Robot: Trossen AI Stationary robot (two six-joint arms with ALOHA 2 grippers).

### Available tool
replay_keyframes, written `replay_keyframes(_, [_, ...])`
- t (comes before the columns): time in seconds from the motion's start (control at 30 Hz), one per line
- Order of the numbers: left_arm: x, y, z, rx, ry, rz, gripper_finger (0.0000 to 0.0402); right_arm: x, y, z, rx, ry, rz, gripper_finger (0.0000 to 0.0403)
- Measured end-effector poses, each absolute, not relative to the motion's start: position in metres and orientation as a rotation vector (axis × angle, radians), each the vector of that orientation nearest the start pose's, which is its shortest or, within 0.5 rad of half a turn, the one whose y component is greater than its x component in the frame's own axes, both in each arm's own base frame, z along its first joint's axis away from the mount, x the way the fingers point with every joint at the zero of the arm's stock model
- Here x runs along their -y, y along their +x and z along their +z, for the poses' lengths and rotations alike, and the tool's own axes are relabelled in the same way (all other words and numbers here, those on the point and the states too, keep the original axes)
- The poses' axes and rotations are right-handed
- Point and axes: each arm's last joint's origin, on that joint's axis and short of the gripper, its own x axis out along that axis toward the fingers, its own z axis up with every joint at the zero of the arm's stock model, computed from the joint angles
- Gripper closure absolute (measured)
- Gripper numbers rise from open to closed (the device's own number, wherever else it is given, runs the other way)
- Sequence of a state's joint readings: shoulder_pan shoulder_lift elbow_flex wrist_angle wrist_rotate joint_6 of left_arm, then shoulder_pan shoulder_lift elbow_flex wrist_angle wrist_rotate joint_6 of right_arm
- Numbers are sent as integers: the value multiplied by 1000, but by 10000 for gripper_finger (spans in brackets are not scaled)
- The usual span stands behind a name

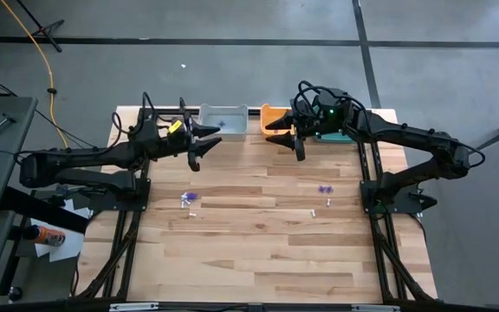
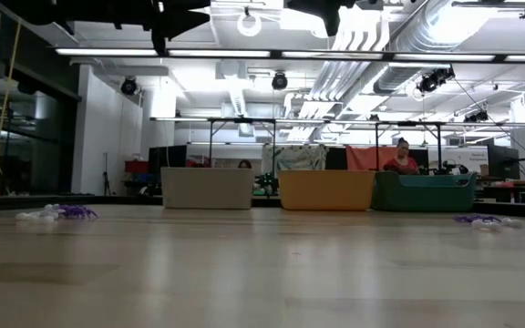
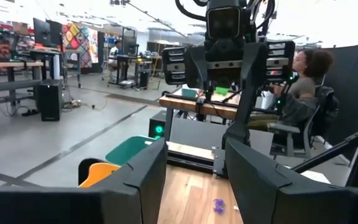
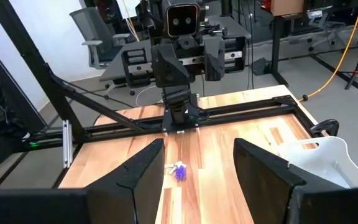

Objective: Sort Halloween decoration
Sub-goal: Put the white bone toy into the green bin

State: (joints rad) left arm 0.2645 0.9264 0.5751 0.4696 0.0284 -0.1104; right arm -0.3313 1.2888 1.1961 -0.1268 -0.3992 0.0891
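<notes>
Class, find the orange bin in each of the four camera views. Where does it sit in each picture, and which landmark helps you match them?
High view: the orange bin is at the table's top edge, the middle of three bins.
Low view: centre of the picture.
Left wrist view: lower left.
Right wrist view: not in it.
Landmark: the teal bin beside it.

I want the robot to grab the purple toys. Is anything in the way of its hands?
Nothing visible is. Both hands, left hand and right hand, hang open near the bins. The trinkets and lie on bare table below them, with only open wood between.
</notes>
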Motion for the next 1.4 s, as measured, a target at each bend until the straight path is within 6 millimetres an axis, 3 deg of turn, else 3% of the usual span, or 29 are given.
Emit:
replay_keyframes(0.17, [-54,201,298,130,-92,229,248,83,276,374,-209,180,57,214])
replay_keyframes(0.3, [-54,201,298,130,-89,232,248,83,274,367,-282,438,17,214])
replay_keyframes(0.4, [-55,201,298,130,-91,249,248,80,266,347,-504,641,-55,214])
replay_keyframes(0.53, [-55,201,298,130,-93,253,248,60,246,313,-944,738,-200,214])
replay_keyframes(0.63, [-55,201,298,130,-94,253,248,43,228,294,-1240,749,-469,214])
replay_keyframes(0.73, [-55,201,297,127,-94,253,248,30,218,285,-1377,763,-737,214])
replay_keyframes(0.87, [-55,201,297,123,-114,252,248,14,219,273,-1388,794,-820,214])
replay_keyframes(1.13, [-55,201,296,113,-131,253,248,-10,194,191,-1421,1087,-775,214])
replay_keyframes(1.4, [-55,201,296,113,-131,252,248,-10,182,162,-1261,1264,-978,214])
